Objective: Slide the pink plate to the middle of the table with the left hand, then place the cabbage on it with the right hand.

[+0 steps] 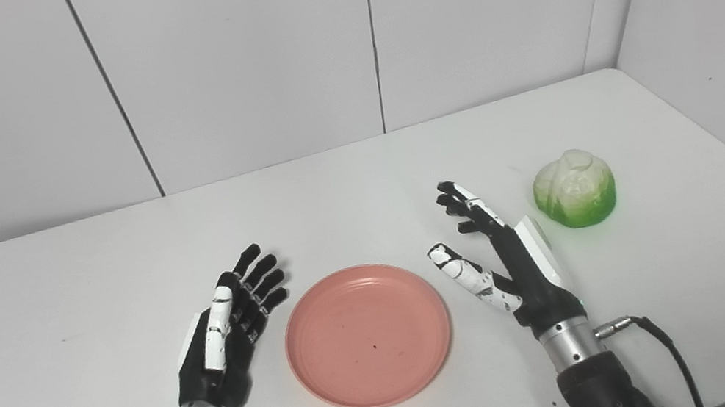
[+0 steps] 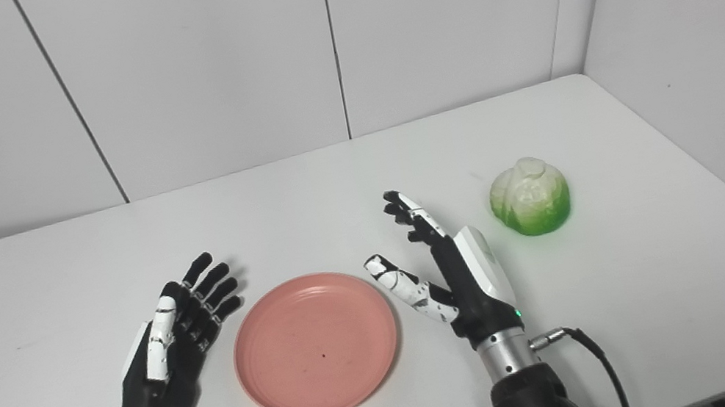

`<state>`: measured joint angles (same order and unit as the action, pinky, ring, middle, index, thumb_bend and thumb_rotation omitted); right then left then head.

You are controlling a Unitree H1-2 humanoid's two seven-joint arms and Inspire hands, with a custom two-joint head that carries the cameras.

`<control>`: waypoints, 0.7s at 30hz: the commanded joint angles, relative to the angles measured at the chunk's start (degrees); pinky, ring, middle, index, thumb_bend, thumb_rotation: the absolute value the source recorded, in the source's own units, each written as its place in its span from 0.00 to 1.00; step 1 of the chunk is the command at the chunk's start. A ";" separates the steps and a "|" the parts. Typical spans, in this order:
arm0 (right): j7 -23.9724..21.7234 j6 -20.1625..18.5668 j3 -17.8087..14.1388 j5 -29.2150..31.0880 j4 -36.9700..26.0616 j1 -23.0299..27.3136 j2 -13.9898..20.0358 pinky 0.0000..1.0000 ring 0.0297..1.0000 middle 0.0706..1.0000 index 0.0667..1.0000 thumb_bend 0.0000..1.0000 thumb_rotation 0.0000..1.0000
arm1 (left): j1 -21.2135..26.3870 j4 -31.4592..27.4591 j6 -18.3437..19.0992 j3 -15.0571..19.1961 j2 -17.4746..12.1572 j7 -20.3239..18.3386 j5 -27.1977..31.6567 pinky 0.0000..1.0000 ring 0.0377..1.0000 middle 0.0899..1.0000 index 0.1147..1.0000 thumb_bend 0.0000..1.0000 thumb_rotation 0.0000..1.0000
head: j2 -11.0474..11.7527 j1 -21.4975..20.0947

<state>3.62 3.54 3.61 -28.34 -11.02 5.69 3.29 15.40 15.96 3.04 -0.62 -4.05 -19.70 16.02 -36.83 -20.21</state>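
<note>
Both hands empty, fingers apart: left hand [image 1: 226, 339] just beside pink plate [image 1: 368, 334], right hand [image 1: 507, 260] between plate and cabbage [image 1: 574, 189]. Plate mid-counter [image 1: 345, 191], apparently placed. Next: reach right, close around cabbage, lift.

White table [image 1: 359, 182] against seamed white panel walls [image 1: 233, 62], even light.

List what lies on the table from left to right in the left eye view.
left hand → pink plate → right hand → cabbage
</note>
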 commanded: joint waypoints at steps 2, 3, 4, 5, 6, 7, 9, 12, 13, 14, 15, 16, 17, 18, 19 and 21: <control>1.10 -1.19 -0.96 -1.96 -4.26 3.81 0.57 0.73 0.80 0.83 0.86 0.81 0.82 | -1.62 5.28 0.55 0.67 -1.64 -1.05 0.17 0.88 0.89 0.89 0.88 0.49 1.00 | 0.38 -0.81; 0.86 -1.57 -1.23 -2.04 -4.84 4.47 0.85 0.73 0.79 0.83 0.85 0.83 0.81 | -1.44 5.84 0.28 0.75 -1.77 -1.45 0.39 0.88 0.89 0.89 0.88 0.49 1.00 | 0.67 -1.72; 0.64 -1.84 -1.57 -2.01 -5.42 5.15 1.17 0.73 0.79 0.82 0.85 0.84 0.76 | -1.31 6.33 0.04 0.84 -1.86 -1.74 0.58 0.88 0.89 0.89 0.88 0.49 1.00 | 0.67 -1.72; 0.42 -2.20 -1.86 -2.18 -5.97 5.71 1.44 0.72 0.79 0.81 0.84 0.85 0.72 | -1.20 6.74 -0.16 0.90 -1.96 -1.91 0.60 0.88 0.89 0.89 0.88 0.49 1.00 | 0.87 -2.66; 0.27 -2.60 -2.10 -2.60 -6.56 6.22 1.71 0.72 0.79 0.81 0.84 0.86 0.71 | -1.12 7.06 -0.28 0.97 -2.06 -1.99 0.55 0.88 0.89 0.89 0.88 0.49 1.00 | 1.02 -3.23; 0.13 -2.94 -2.30 -3.09 -7.11 6.63 1.99 0.71 0.78 0.81 0.84 0.86 0.68 | -1.04 7.34 -0.38 1.04 -2.13 -2.04 0.50 0.87 0.89 0.89 0.88 0.50 1.00 | 1.02 -3.23; 0.10 -3.18 -2.39 -4.46 -7.91 7.21 2.50 0.71 0.78 0.81 0.84 0.86 0.65 | -0.89 7.94 -0.72 1.23 -2.32 -2.41 0.62 0.87 0.89 0.89 0.88 0.50 1.00 | 1.42 -4.96; -0.15 -2.93 -2.66 -7.33 -9.38 8.82 4.79 0.73 0.79 0.81 0.83 0.87 0.59 | -0.53 9.41 -1.48 1.77 -2.51 -2.75 0.92 0.86 0.88 0.89 0.87 0.50 1.00 | 1.74 -6.73; -0.07 -2.56 -2.80 -7.66 -9.52 9.21 5.35 0.73 0.79 0.81 0.83 0.88 0.55 | -0.42 9.86 -1.77 1.93 -2.59 -3.02 1.03 0.86 0.88 0.88 0.87 0.50 1.00 | 1.76 -6.82; -0.28 -2.98 -3.15 -8.19 -10.03 9.72 5.96 0.73 0.81 0.83 0.84 0.89 0.52 | -0.23 10.54 -2.13 2.15 -2.73 -3.65 1.35 0.86 0.88 0.88 0.87 0.50 1.00 | 1.90 -7.41; -0.73 -3.69 -3.52 -8.64 -10.60 10.19 6.60 0.73 0.81 0.83 0.84 0.89 0.52 | -0.07 11.09 -2.27 2.41 -2.84 -4.13 1.70 0.86 0.88 0.88 0.87 0.50 1.00 | 1.94 -7.64; -1.27 -4.27 -3.82 -9.05 -11.07 10.60 7.33 0.72 0.81 0.85 0.86 0.90 0.52 | 0.09 11.61 -2.40 2.65 -2.93 -4.53 2.00 0.86 0.88 0.88 0.87 0.50 1.00 | 2.00 -7.91; -1.78 -4.70 -4.15 -9.26 -11.44 11.00 8.05 0.71 0.83 0.87 0.87 0.91 0.51 | 0.28 12.26 -2.67 2.92 -3.04 -5.06 2.37 0.86 0.88 0.88 0.87 0.50 1.00 | 2.12 -8.29; -2.09 -4.89 -4.30 -9.34 -11.61 11.22 8.46 0.71 0.83 0.88 0.88 0.91 0.51 | 0.42 12.70 -2.88 3.08 -3.12 -5.39 2.60 0.86 0.88 0.89 0.87 0.50 1.00 | 2.16 -8.47; -2.65 -5.32 -4.76 -9.81 -11.83 11.70 9.57 0.70 0.84 0.88 0.89 0.92 0.50 | 0.62 13.43 -3.37 3.18 -3.36 -5.77 2.76 0.86 0.88 0.89 0.87 0.50 1.00 | 2.31 -8.93; -3.61 -6.60 -5.64 -10.95 -12.24 12.43 11.25 0.73 0.87 0.92 0.91 0.93 0.51 | 0.96 14.56 -3.99 3.38 -3.74 -6.39 3.00 0.85 0.87 0.88 0.87 0.50 1.00 | 2.42 -9.42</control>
<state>0.54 -1.33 -0.86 -38.50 -21.18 15.80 13.11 20.29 25.32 -0.75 1.97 -6.37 -25.40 19.01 -34.45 -29.70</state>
